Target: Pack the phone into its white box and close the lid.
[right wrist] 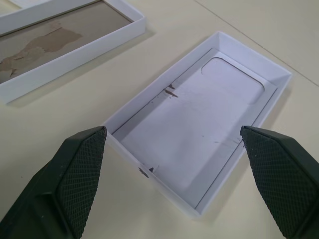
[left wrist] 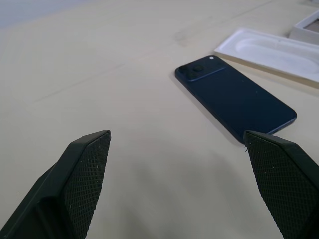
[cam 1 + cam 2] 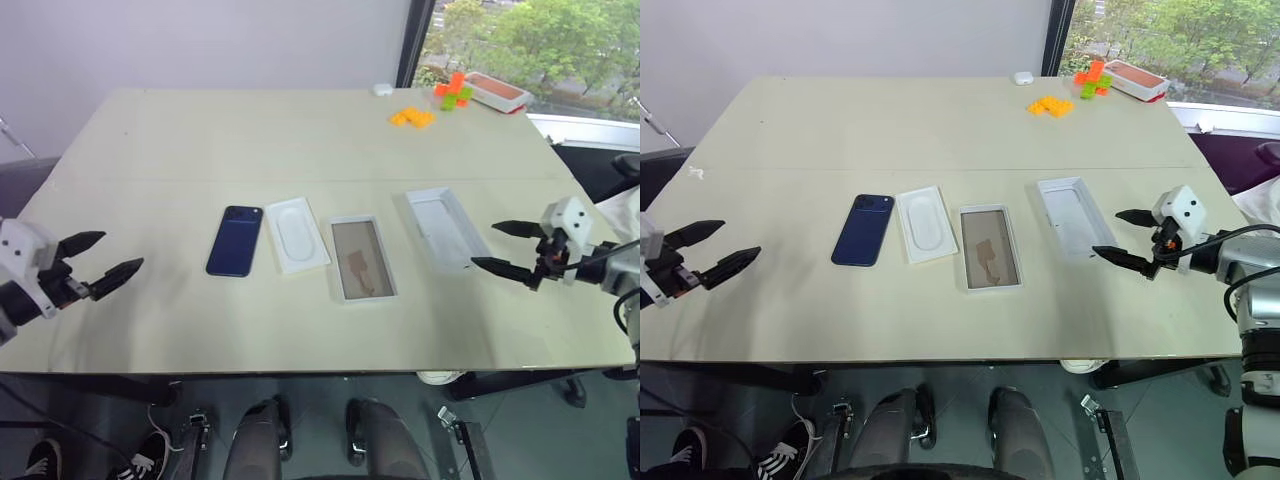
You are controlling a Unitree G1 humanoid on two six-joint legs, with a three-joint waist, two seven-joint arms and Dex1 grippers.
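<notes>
**Pre-grasp: all parts laid out, nothing held**

Head views: phone (image 3: 235,240), insert (image 3: 297,233), white box (image 3: 362,258) and lid (image 3: 446,228) lie in a row on the tabletop (image 3: 300,130). Left end effector (image 3: 100,262) and right end effector (image 3: 508,248) hover open, empty.

Left wrist view: phone lies flat ahead. Risk: the glossy slab sits flush, so the fingers may slip.

Right wrist view: lid open side up, needs flipping; it may tip or skid.

Bare table (image 3: 150,300) left of phone (image 3: 235,240), insert (image 3: 297,233) just right
</notes>
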